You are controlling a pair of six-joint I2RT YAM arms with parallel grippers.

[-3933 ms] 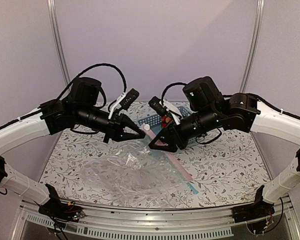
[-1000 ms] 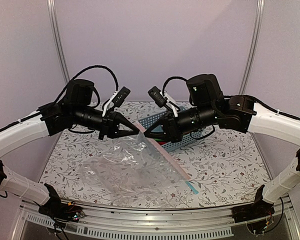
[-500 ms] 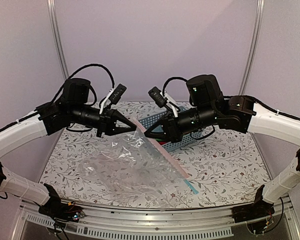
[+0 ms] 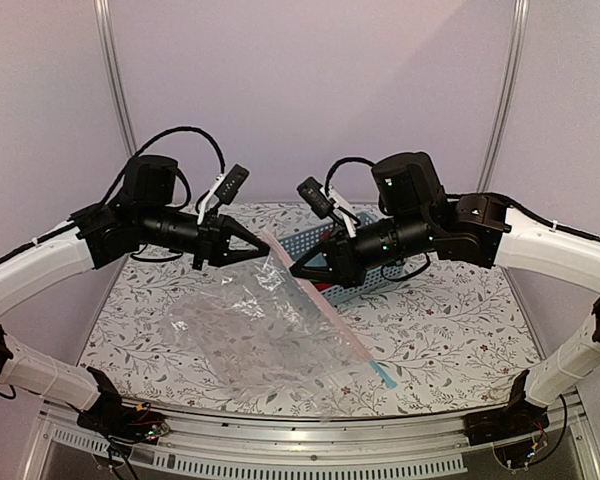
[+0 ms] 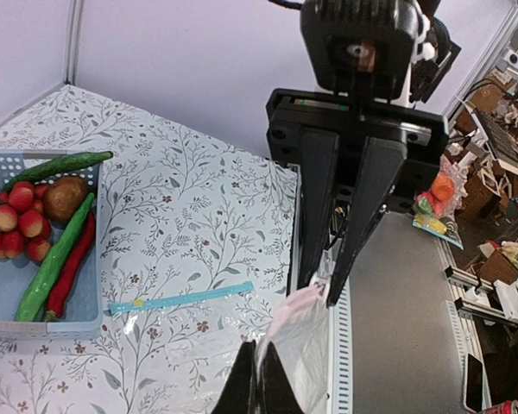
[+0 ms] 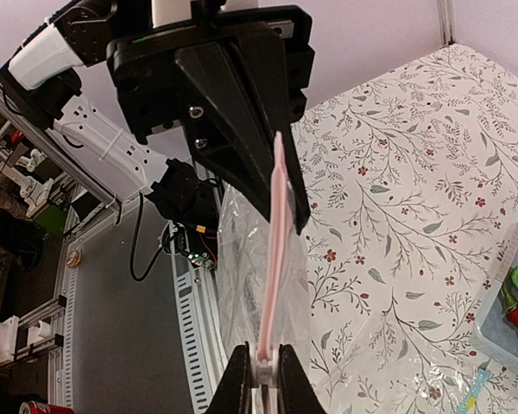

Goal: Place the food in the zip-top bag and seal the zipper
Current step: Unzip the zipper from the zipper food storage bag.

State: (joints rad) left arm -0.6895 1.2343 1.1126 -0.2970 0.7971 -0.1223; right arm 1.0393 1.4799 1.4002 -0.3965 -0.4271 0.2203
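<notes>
The table [image 4: 460, 310] is white, printed with grey-green leafy sprigs and small red blossoms. The bag [image 4: 250, 320] is clear, its zipper [image 6: 274, 259] pale pink. A second strip [image 5: 181, 297] is teal-blue with a short yellow patch. The basket [image 5: 43, 328] is pale blue. In it, the fruits [image 5: 17, 224] are red shading to yellow, the two vegetables [image 5: 56, 259] green, the chili [image 5: 66, 274] red, the potato [image 5: 63, 197] brown. The left gripper [image 4: 260, 257] and right gripper [image 4: 298, 268] are black. The arms [image 4: 30, 270] are white with black joints. The walls [image 4: 310, 90] are pale lilac.
</notes>
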